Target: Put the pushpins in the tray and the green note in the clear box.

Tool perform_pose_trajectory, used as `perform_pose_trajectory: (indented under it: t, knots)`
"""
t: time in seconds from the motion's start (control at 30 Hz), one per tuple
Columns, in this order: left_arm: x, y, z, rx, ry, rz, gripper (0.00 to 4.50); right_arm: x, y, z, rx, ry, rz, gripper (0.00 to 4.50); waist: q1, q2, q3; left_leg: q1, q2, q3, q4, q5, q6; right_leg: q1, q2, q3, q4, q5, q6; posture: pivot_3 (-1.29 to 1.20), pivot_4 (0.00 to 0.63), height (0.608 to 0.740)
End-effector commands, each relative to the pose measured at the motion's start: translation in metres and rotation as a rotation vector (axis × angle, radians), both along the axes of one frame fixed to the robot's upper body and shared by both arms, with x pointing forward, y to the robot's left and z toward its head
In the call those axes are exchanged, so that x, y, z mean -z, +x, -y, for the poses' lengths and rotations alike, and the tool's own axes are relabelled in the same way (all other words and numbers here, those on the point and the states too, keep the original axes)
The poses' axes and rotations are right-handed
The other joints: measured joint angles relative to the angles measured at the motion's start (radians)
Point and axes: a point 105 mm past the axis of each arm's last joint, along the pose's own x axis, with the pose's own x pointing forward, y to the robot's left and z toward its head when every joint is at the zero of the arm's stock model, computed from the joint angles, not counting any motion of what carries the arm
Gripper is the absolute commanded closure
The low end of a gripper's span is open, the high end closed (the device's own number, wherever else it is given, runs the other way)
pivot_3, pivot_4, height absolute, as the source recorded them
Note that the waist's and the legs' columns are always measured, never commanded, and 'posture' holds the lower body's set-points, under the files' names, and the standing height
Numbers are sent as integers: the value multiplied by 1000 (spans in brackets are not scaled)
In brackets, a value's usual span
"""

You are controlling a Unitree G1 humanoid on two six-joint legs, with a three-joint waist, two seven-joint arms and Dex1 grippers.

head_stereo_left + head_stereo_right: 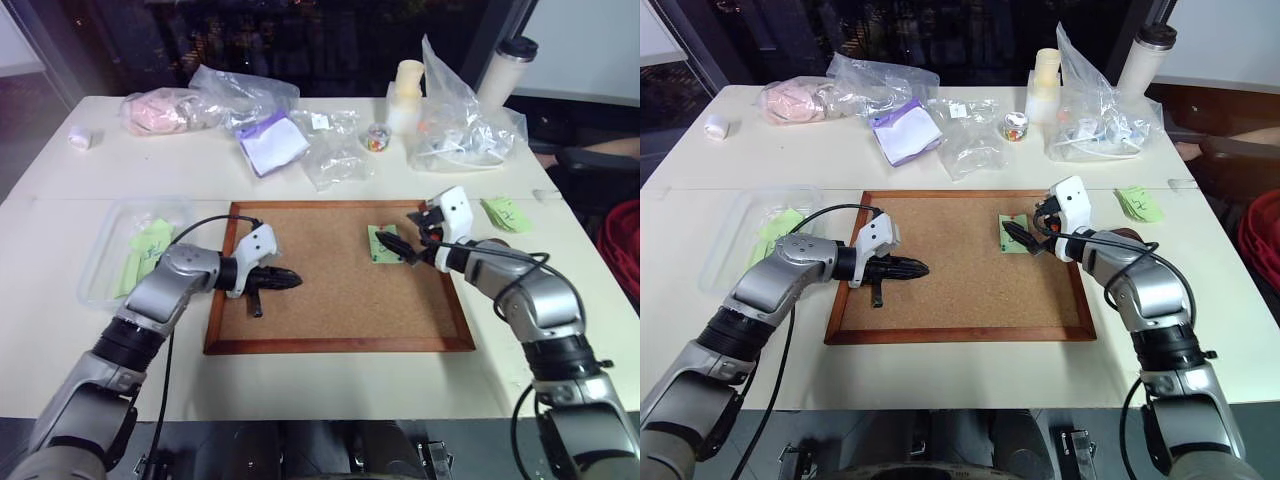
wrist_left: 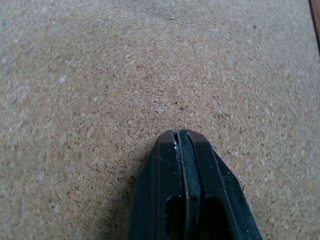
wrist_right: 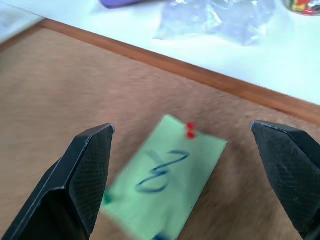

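A light-green note [image 3: 165, 190] with a blue handwritten figure lies on the right half of the cork board [image 1: 330, 310]. Small pushpins hold it down: a red one [image 3: 190, 131] at one edge, a green one [image 3: 106, 199] at a corner. My right gripper [image 1: 402, 246] hovers just over the note, open, one finger [image 3: 85, 165] on each side of it. My left gripper [image 1: 288, 280] is shut and empty, low over the board's left part. The clear box [image 1: 100, 255] sits left of the board with green slips inside. The tray is in view.
Another green note [image 1: 507, 213] lies on the table right of the board. Soft plastic bags [image 1: 335, 150], a purple pad [image 1: 272, 140], a small jar [image 1: 377, 138], a pale bottle [image 1: 407, 92] and a tumbler [image 1: 505, 70] line the back. A person's arm [image 1: 600, 150] shows at the right edge.
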Motion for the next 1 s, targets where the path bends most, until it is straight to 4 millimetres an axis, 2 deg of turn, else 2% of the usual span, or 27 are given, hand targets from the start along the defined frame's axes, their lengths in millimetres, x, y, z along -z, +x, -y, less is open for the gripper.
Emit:
perform_pose_trajectory:
  t: [0.03, 0.27, 0.3, 0.37, 0.4, 0.6, 0.8, 1.0]
  knots:
    - [33, -9, -4, -26, 58, -97, 4431, -9, 13, -3, -18, -26, 76, 0, 0, 2, -1, 0, 0, 0, 0, 0, 0, 0, 0, 0, 0, 0, 0, 0, 150, 734]
    - [32, -6, -3, -47, 68, -66, 4431, -3, 24, -9, -64, -67, 103, 0, 0, 4, -2, 2, -1, 0, 0, 0, 0, 3, -1, 0, 0, 1, 1, 0, 150, 734]
    - [33, -7, -3, -45, 71, -64, 4493, -1, 25, -12, -75, -64, 97, 254, 1, 4, -2, 2, -1, 0, 0, 0, 0, 3, -1, 0, 0, 1, 1, 0, 150, 734]
    - [34, -8, -3, -43, 76, -61, 4500, 2, 25, -15, -87, -61, 89, 805, 0, 4, -2, 3, -1, 0, 0, 0, 0, 3, -1, 0, 1, 1, 2, 0, 150, 734]
    - [34, -8, -3, -48, 76, -59, 4500, 5, 26, -16, -92, -65, 81, 1265, 0, 4, -2, 3, -1, 0, 0, 0, 0, 4, -1, 0, 0, 1, 2, 0, 150, 734]
    - [33, -5, -5, -58, 80, -43, 4500, 12, 29, -16, -98, -87, 54, 4429, -1, 4, -3, 4, -1, 0, 0, 0, 0, 4, -1, 0, 1, 1, 2, 0, 150, 734]
    - [29, 0, -4, -70, 76, -13, 4500, 8, 32, -13, -79, -81, 70, 4474, 0, 5, -3, 7, -1, 0, 0, 0, 0, 7, -1, 0, 1, 1, 2, 0, 150, 734]
    - [39, -5, -7, -40, 139, -13, 4500, -21, 32, -12, -63, 14, 186, 4474, -3, 5, -3, 11, -1, 0, 0, 0, 0, 11, -1, 0, 0, 1, 2, 0, 150, 734]
